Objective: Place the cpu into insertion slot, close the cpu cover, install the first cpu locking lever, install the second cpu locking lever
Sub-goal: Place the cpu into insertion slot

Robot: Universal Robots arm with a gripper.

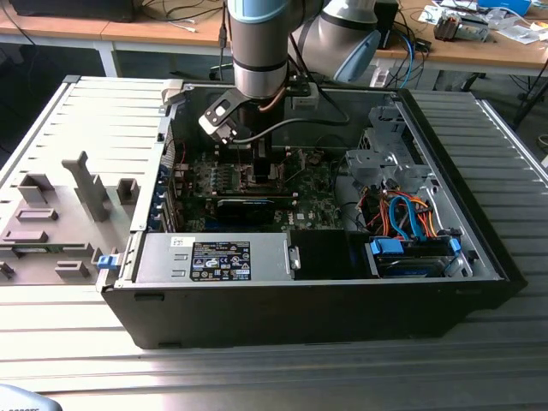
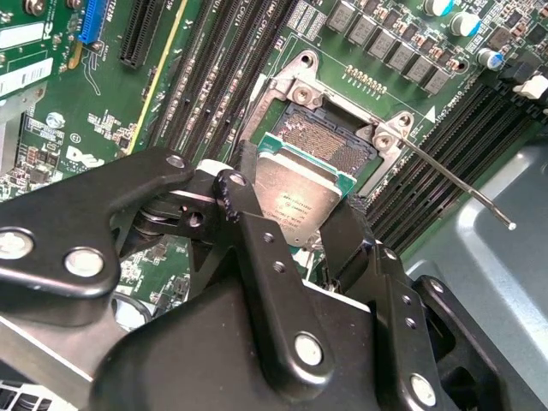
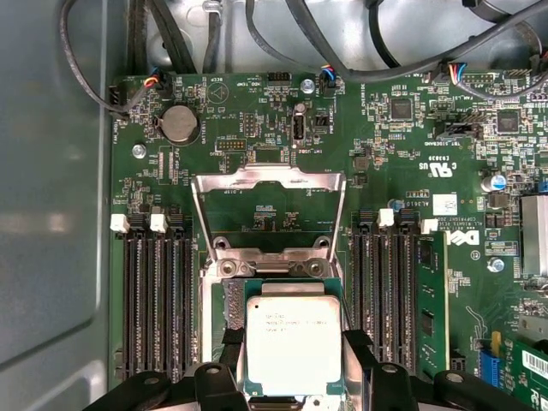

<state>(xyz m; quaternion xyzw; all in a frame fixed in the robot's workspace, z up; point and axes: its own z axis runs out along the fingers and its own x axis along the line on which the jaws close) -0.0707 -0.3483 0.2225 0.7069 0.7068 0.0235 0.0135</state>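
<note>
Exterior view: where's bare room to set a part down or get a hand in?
Free: the ribbed table in front of the case and along its exterior view's right. Crowded: the end effector holds the cpu over the insertion slot, memory slots flanking it; cables fill the drive corner.

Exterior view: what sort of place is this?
Probably a robotics lab bench: an open computer case lies on a ribbed metal table, wooden desks strewn with cables stand behind, and the arm's hand holds a cpu at the slot.
</note>
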